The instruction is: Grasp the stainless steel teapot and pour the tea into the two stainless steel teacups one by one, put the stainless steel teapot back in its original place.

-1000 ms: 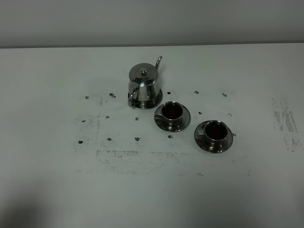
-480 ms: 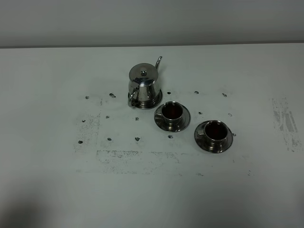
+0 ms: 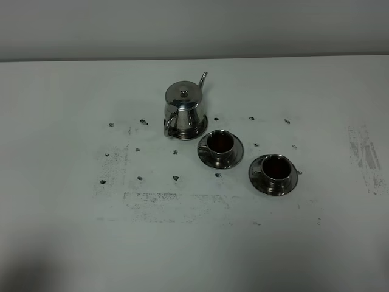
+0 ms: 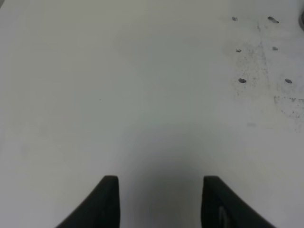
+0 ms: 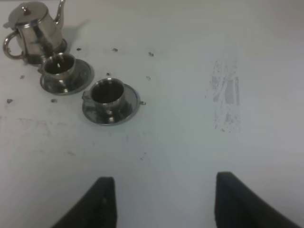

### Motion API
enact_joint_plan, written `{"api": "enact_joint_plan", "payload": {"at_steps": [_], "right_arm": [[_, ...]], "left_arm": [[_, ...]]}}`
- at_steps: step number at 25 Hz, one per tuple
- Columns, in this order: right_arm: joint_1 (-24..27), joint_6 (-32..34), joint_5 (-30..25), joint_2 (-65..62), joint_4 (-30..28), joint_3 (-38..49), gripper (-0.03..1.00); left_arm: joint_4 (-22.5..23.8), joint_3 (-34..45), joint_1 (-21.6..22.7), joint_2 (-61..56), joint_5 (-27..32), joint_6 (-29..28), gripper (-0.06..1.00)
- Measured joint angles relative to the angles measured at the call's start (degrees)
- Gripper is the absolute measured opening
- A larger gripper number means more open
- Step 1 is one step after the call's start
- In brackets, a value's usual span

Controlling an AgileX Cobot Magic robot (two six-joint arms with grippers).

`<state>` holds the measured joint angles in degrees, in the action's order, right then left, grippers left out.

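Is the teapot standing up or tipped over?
Standing up. The teapot sits on its base, lid knob on top, spout pointing up.

The left gripper [image 4: 159,202] is hovering with its jaws standing apart, gripping nothing. The right gripper [image 5: 161,204] is also showing parted fingertips, holding nothing.

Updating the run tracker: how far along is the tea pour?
Done, apparently: the teacup by the pot and the outer teacup both look dark reddish inside, likely tea, though I can't confirm. The teapot stands upright on its tray. In hand: nothing; the left gripper and right gripper are open, empty and away from the set. Left: seemingly nothing.
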<state>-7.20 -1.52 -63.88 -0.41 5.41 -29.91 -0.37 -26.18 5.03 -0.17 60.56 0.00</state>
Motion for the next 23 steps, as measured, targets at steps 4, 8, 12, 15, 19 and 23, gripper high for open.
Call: {"api": "enact_joint_plan", "payload": {"at_steps": [4, 8, 12, 15, 19, 23], "right_arm": [[0.0, 0.0, 0.0, 0.0, 0.0, 0.0, 0.45], [0.0, 0.0, 0.0, 0.0, 0.0, 0.0, 0.45], [0.0, 0.0, 0.0, 0.0, 0.0, 0.0, 0.45], [0.0, 0.0, 0.0, 0.0, 0.0, 0.0, 0.45], [0.0, 0.0, 0.0, 0.0, 0.0, 0.0, 0.45], [0.0, 0.0, 0.0, 0.0, 0.0, 0.0, 0.45]], "left_arm": [[0.0, 0.0, 0.0, 0.0, 0.0, 0.0, 0.4], [0.0, 0.0, 0.0, 0.0, 0.0, 0.0, 0.4], [0.0, 0.0, 0.0, 0.0, 0.0, 0.0, 0.4], [0.0, 0.0, 0.0, 0.0, 0.0, 0.0, 0.4], [0.0, 0.0, 0.0, 0.0, 0.0, 0.0, 0.4], [0.0, 0.0, 0.0, 0.0, 0.0, 0.0, 0.4]]}}
